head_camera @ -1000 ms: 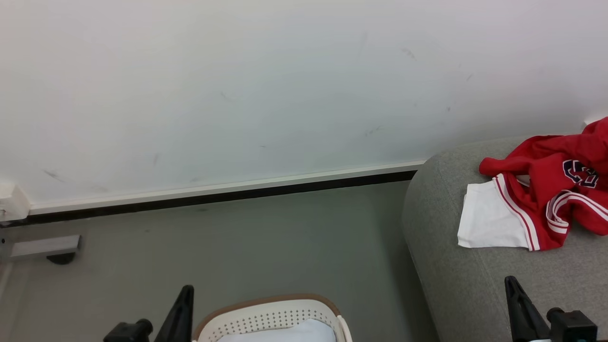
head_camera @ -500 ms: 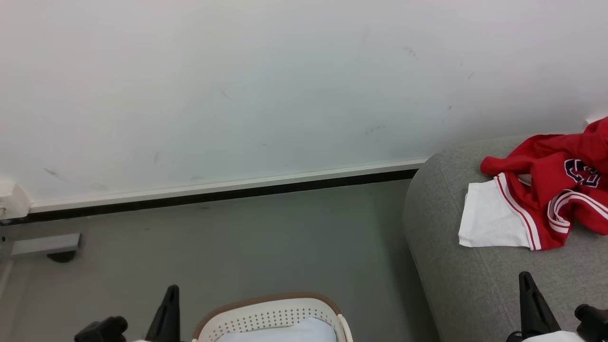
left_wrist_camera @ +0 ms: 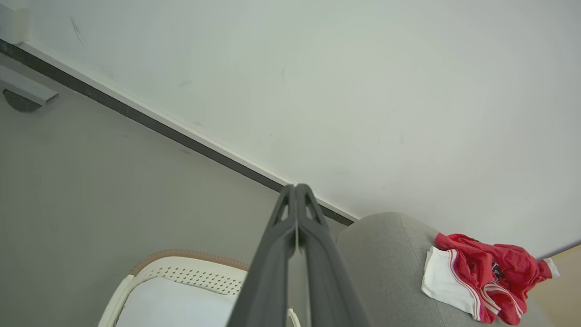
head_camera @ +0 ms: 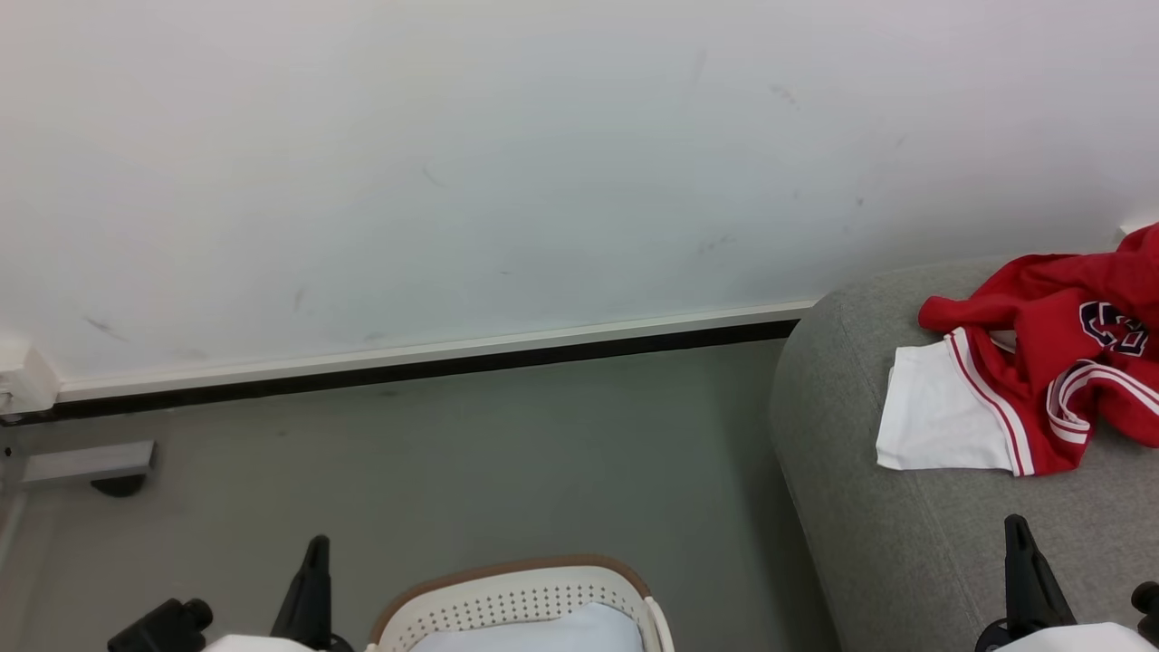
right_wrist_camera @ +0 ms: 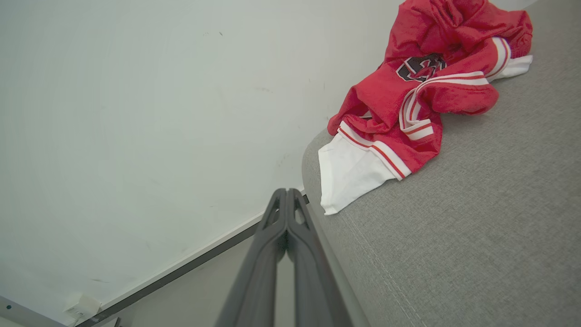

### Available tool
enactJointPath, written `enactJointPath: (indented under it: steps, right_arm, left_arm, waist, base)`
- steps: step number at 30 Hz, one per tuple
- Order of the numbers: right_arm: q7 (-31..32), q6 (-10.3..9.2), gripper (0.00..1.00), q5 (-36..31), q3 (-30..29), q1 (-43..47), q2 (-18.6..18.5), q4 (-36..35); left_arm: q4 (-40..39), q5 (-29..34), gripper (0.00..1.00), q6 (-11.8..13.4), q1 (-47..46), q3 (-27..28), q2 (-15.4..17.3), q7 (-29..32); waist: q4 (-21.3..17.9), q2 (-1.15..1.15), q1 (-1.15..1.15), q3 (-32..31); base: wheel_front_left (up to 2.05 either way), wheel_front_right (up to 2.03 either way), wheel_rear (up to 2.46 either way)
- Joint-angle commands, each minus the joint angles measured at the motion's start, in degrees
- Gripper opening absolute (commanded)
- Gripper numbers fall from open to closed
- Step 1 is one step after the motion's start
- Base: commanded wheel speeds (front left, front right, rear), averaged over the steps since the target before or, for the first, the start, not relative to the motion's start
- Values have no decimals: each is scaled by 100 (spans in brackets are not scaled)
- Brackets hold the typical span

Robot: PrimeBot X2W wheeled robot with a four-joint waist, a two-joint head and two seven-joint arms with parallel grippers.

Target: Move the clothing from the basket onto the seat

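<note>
The clothing (head_camera: 1041, 380), a red jersey with a white sleeve, striped trim and a navy emblem, lies crumpled on the grey seat (head_camera: 869, 543) at the right. The same clothing (right_wrist_camera: 408, 104) spreads over the seat (right_wrist_camera: 476, 236) in the right wrist view, and the clothing (left_wrist_camera: 481, 277) rests on the seat (left_wrist_camera: 386, 254) in the left wrist view. The cream basket (head_camera: 516, 602) with a brown rim stands at the bottom centre, pale cloth inside. My left gripper (head_camera: 314, 548) is shut beside the basket's left; its own view shows the left gripper (left_wrist_camera: 296, 188) with both fingers pressed together. My right gripper (head_camera: 1016, 525) is shut over the seat's front, empty, and its wrist view has the right gripper (right_wrist_camera: 288, 193) short of the jersey.
A white wall (head_camera: 453, 181) with a dark baseboard (head_camera: 407, 371) runs behind grey floor (head_camera: 498, 462). A grey bracket with a black foot (head_camera: 90, 466) sits at the far left near the wall. The basket (left_wrist_camera: 181, 281) stands on the floor just left of the seat.
Both grippers have moved slightly apart, the left drifting left, the right drifting right. The jersey and basket stay put; the view shifted very slightly.
</note>
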Motion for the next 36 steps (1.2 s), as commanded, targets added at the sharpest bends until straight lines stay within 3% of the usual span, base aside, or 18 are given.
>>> enactJointPath:
  steps: [1,36]
  right_arm:
    - [60,-4,0,262,-25,-118,-56,-113]
    - [677,-7,0,2795,-146,-188,-70,-318]
  left_arm:
    - [-47,-233,0,-36,-158,80,6,65]
    - [19,-2453,0,-296,-338,531,-146,682]
  waist:
    - [2,0,-1,3]
    - [36,0,-1,69]
  base:
    - [0,0,0]
    - [0,0,0]
